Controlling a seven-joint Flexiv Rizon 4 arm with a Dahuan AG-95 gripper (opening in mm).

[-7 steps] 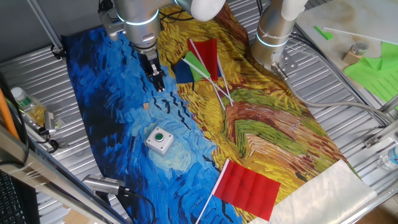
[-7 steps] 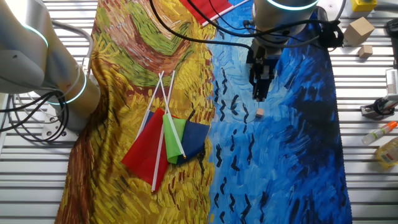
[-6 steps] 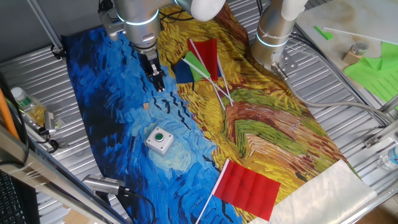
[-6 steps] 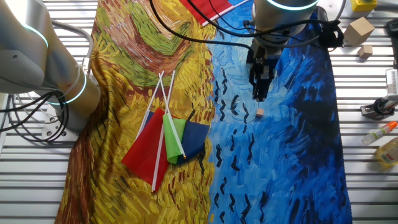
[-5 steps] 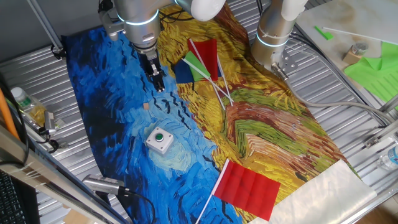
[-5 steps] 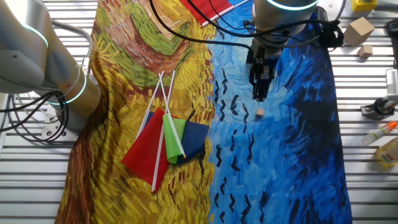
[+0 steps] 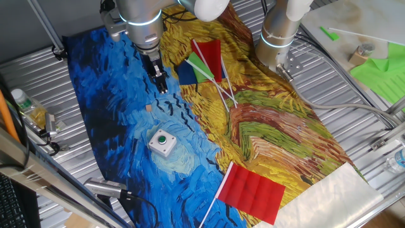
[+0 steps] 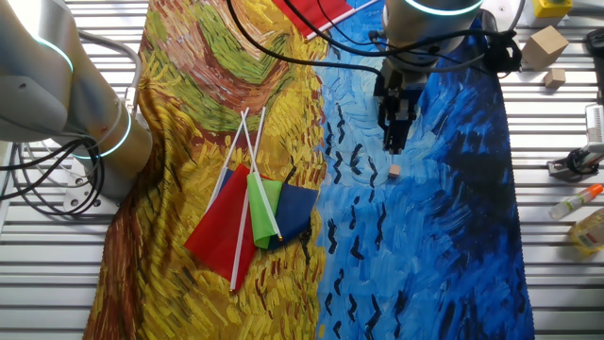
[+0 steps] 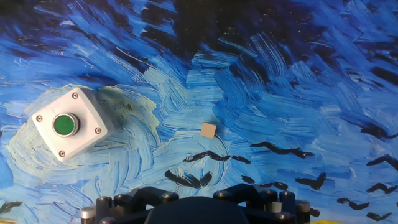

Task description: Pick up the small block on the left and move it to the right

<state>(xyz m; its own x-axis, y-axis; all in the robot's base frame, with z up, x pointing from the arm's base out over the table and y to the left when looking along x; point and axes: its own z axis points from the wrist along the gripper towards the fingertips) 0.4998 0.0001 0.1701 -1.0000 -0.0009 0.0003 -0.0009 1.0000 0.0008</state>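
Nearby, small block [image 9: 208, 129] beside button box [image 9: 68, 125] (well apart), gripper [image 7: 162, 87] above, empty, open or closed unclear.

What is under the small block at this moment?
The small block rests directly on the blue part of the painted cloth, apart from the white button box. Whatever lies beneath the cloth there is covered.

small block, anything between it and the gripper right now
Nothing visible does. The small block lies alone on the blue cloth, with the gripper hanging above and beside it. The white button box sits apart.
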